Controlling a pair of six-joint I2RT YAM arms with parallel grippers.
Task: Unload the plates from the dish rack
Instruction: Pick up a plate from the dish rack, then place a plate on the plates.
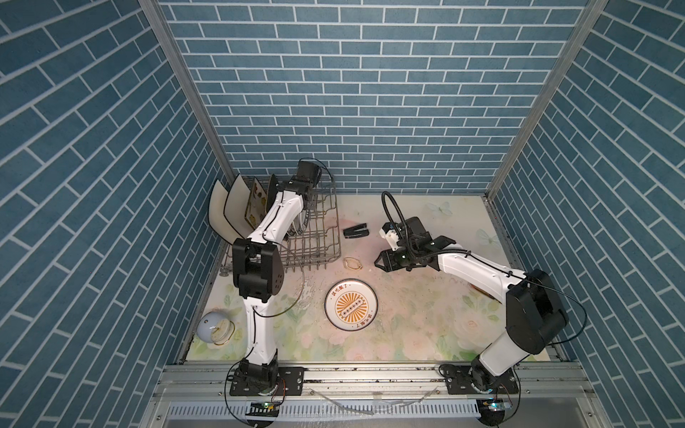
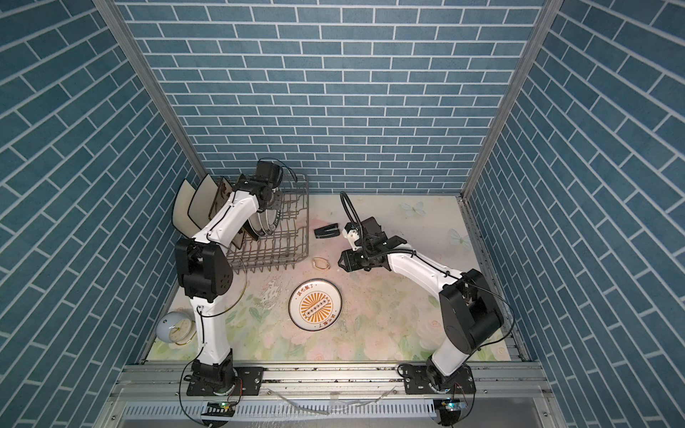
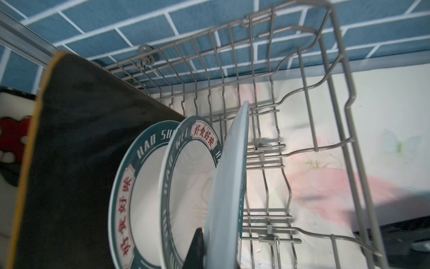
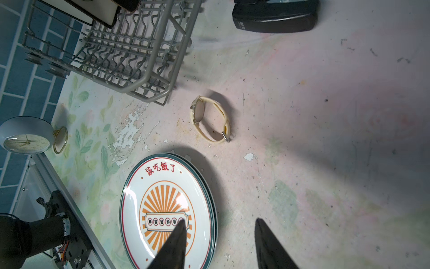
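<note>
In both top views the light is even and bright, and things look sharp. The table (image 1: 407, 333) shines most in the middle, with a small bright patch near the right gripper (image 1: 380, 264). The blue walls (image 1: 74, 148) lean outward at the edges, bent by the wide lens. The left wrist view is dimmer and smeary: the dish rack (image 3: 325, 93) wires look fuzzy, the black plate (image 3: 81, 151) is a dark blur, and the pale plate (image 3: 230, 186) up close is soft. The right wrist view is sharp. White glare sits on the sunburst plate (image 4: 162, 186). The watch (image 4: 210, 118) throws a dark shadow, and big grey shadows fall across the table beside it.
</note>
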